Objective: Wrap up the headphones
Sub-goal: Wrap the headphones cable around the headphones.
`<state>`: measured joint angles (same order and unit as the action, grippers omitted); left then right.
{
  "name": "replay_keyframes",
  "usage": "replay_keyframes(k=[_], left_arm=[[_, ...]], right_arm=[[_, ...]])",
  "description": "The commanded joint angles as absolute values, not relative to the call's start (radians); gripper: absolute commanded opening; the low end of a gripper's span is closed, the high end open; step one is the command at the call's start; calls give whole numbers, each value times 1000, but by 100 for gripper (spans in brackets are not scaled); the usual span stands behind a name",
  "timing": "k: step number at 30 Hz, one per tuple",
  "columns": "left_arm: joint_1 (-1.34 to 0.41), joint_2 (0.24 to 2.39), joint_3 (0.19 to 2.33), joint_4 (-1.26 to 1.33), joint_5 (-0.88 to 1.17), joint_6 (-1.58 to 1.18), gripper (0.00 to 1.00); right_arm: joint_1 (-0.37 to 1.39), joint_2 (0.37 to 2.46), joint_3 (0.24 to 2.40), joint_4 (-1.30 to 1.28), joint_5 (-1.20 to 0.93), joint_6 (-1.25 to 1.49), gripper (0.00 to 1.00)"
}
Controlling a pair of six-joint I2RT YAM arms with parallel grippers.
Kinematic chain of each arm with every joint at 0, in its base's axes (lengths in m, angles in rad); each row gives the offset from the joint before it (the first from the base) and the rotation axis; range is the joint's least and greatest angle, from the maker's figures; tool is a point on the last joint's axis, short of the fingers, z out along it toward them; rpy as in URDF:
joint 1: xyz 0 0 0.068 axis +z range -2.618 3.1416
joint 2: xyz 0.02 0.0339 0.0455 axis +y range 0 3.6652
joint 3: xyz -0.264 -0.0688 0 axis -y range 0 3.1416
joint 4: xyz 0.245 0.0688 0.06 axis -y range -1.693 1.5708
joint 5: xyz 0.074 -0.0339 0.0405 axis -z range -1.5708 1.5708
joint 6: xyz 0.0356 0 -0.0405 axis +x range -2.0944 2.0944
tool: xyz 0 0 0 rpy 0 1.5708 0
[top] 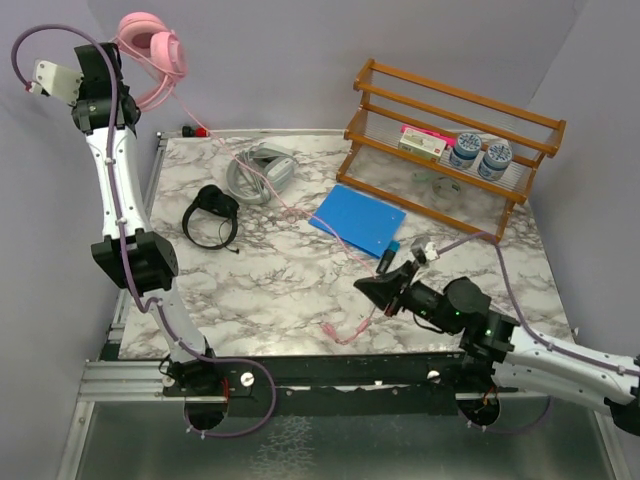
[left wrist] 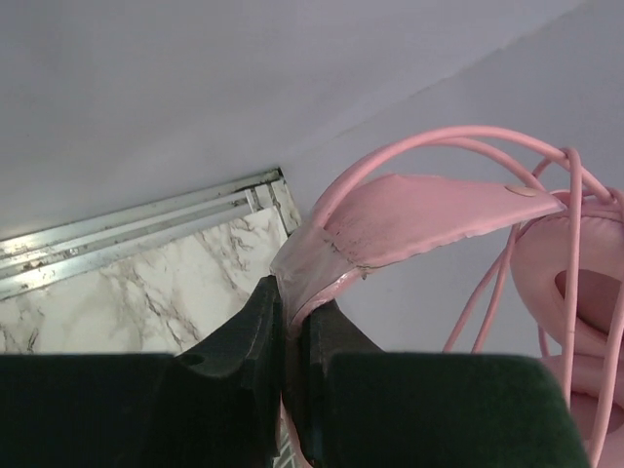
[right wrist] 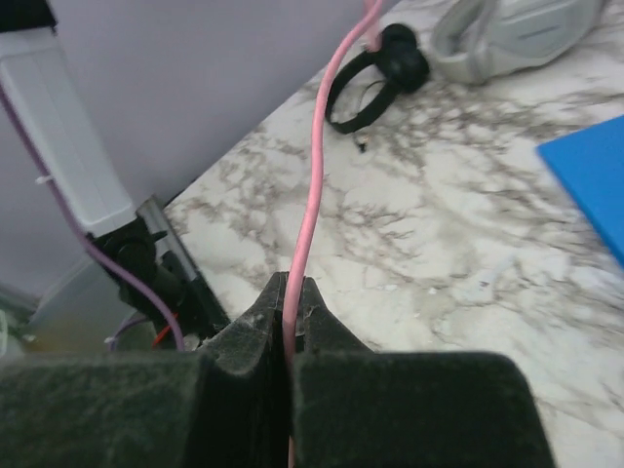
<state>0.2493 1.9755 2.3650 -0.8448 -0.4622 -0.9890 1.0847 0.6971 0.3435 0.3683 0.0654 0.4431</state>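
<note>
My left gripper [top: 118, 52] is raised high at the far left, shut on the headband of the pink headphones [top: 150, 48]; the left wrist view shows the jaws [left wrist: 291, 312] clamped on the headband [left wrist: 419, 210]. Their pink cable [top: 300, 212] runs down across the table to my right gripper [top: 364, 287], which is shut on it well above the marble. In the right wrist view, the cable [right wrist: 317, 166] is pinched between the jaws [right wrist: 291, 292]. The cable's plug end [top: 328, 330] lies near the front edge. The grey-white headphones [top: 258, 172] and black headphones [top: 212, 215] lie at the back left.
A blue notebook [top: 358, 218] lies mid-table under the pink cable. A wooden rack [top: 450, 140] with two jars and a box stands at the back right. In the right wrist view, the black headphones [right wrist: 375, 78] and grey-white headphones [right wrist: 517, 34] lie ahead.
</note>
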Motion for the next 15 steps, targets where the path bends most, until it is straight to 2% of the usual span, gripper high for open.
replay_keyframes(k=[1, 8, 12, 15], left_arm=[[259, 1924, 2362, -722, -476, -1032, 0], [281, 1913, 2312, -723, -476, -1021, 0], [295, 1904, 2293, -723, -473, -1028, 0], [304, 1901, 2290, -723, -470, -1031, 0]], right_arm=[[1086, 528, 462, -65, 369, 353, 1], [1086, 370, 601, -238, 852, 355, 1], [1086, 374, 679, -552, 1253, 728, 1], [1086, 394, 741, -938, 1428, 1184, 1]])
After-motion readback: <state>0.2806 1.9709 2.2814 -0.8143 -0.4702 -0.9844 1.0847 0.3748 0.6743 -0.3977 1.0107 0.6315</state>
